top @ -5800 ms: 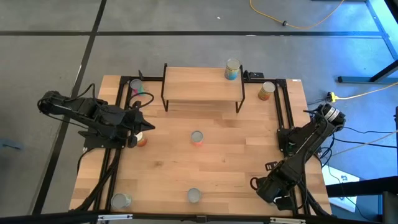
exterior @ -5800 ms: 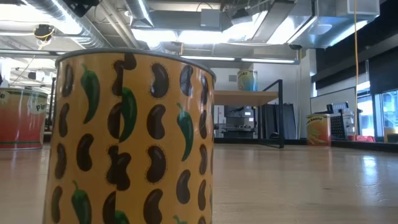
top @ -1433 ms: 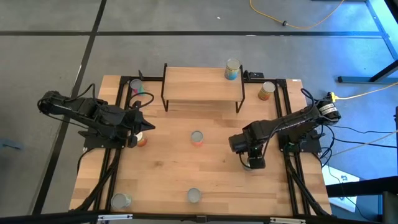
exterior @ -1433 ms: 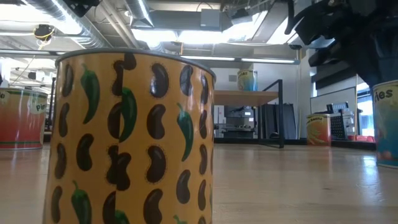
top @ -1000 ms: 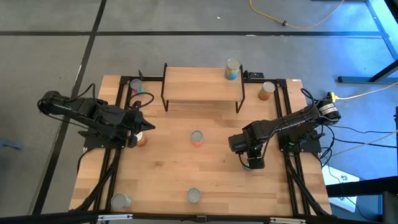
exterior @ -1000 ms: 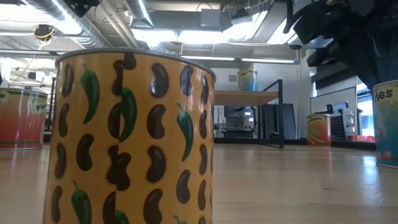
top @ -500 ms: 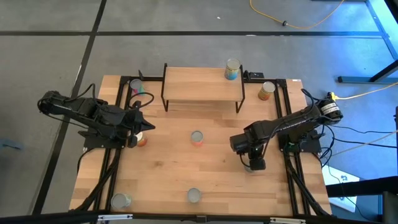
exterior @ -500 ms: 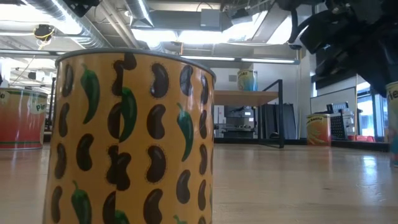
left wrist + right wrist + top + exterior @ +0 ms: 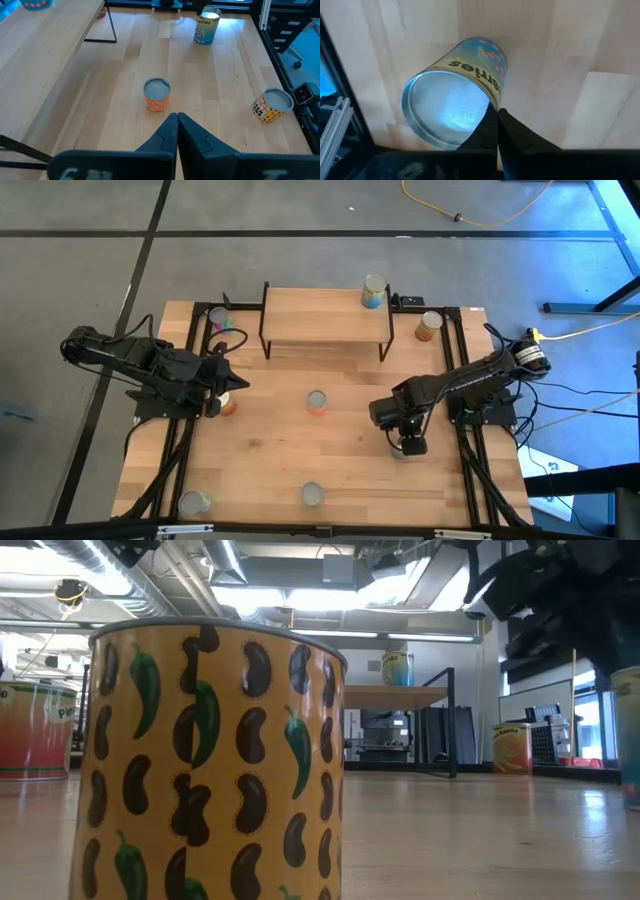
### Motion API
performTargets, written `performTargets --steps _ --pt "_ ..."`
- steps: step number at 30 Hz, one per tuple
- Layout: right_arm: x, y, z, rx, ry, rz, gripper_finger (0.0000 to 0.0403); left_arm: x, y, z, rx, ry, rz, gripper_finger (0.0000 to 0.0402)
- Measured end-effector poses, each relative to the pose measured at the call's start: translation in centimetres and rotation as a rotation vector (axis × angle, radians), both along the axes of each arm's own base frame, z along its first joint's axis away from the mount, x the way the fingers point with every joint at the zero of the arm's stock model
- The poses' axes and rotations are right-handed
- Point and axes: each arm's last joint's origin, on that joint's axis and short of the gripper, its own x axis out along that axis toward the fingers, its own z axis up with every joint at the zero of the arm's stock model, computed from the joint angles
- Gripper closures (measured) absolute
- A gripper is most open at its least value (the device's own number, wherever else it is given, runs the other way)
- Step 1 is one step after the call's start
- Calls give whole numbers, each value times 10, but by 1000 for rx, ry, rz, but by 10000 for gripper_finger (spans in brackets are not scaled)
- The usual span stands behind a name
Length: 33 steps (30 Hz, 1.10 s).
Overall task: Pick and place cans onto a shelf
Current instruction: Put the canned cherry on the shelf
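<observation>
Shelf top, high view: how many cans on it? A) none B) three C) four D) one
D: a single can stands on the shelf, near its far right corner; the rest of the plank top is bare.

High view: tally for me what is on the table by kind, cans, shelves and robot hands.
cans: 8
shelf: 1
left hand and right hand: 2
Total: 11
</observation>
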Motion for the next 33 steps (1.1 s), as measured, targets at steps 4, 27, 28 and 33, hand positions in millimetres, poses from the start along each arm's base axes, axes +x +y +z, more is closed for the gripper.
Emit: performTargets --steps 4,27,28,33 --pt "10 -2 12 -71 -58 -3 401 0 0 0 0 0 1 401" --pt "22 -20 47 -22 -109 -52 403 0 0 0 0 0 0 401" --pt "22 -21 51 -21 -115 -52 403 0 0 0 1 0 0 401" --pt "24 -26 73 -13 -136 -56 403 0 0 0 1 0 0 401"
